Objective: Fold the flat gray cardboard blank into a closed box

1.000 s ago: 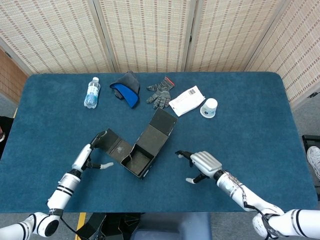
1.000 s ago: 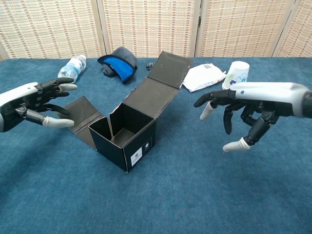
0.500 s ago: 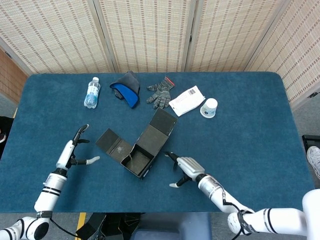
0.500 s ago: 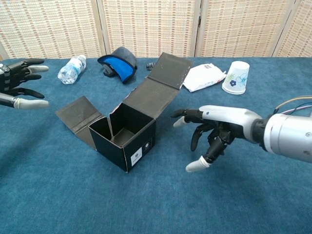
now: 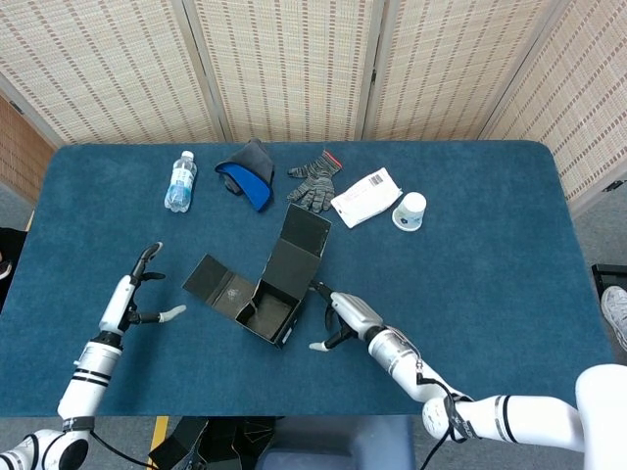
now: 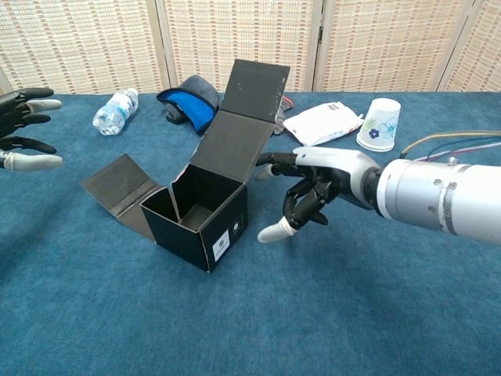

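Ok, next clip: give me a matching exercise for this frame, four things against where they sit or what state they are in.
Things:
1. box
2. paper cup
3. water bottle
4. left hand

States:
A. upside down on the table
B. lying on its side
C. open, holding nothing
D. top unclosed, tall flap raised

Pairs: 1-D, 2-A, 3-B, 4-C

Both views are bright and evenly lit from overhead, with only soft, faint shadows. Focus is sharp, with no glare and no blur.
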Available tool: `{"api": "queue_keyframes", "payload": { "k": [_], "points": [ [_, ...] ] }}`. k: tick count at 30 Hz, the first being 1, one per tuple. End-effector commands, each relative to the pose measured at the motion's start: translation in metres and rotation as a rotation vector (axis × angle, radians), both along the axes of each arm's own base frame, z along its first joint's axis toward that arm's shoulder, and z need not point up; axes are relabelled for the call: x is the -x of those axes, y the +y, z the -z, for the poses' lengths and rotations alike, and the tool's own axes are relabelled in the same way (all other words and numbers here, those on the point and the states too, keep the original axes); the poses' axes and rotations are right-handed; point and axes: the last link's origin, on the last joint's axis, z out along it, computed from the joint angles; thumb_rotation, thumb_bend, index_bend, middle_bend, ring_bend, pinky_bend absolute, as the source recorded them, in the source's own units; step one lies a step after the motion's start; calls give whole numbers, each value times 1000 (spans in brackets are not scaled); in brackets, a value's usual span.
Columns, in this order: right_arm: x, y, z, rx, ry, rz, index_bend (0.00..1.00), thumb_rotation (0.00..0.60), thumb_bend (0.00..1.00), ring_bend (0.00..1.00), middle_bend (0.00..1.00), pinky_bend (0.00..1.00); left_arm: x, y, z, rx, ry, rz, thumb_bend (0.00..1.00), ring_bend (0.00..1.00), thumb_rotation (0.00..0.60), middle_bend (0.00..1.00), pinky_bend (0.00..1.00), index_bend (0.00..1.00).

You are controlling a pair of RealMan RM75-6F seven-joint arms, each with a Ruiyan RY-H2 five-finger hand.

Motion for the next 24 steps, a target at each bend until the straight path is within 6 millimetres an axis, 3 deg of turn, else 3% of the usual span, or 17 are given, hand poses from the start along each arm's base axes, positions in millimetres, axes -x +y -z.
{"api": "queue_keyframes", "payload": {
  "k": [1,11,15,24],
  "points": [
    [-8,-15,2,-1,-3,2,0,600,44,579,69,785,0,0,-1,-1,4,0,95,0,600,0,251,16],
    [-36,-59,5,16,23,-41,0,600,44,590,84,785,2,2,-4,4,1,-14,95,0,600,0,251,5],
    [-29,-54,-1,27,27,-46,0,600,44,590,84,784,2,1,-5,5,2,-10,96,0,600,0,251,2],
    [6,-26,-15,79,29,3,0,600,29,593,69,785,2,2,-3,19,-11,-5,95,0,600,0,251,1]
  ]
}}
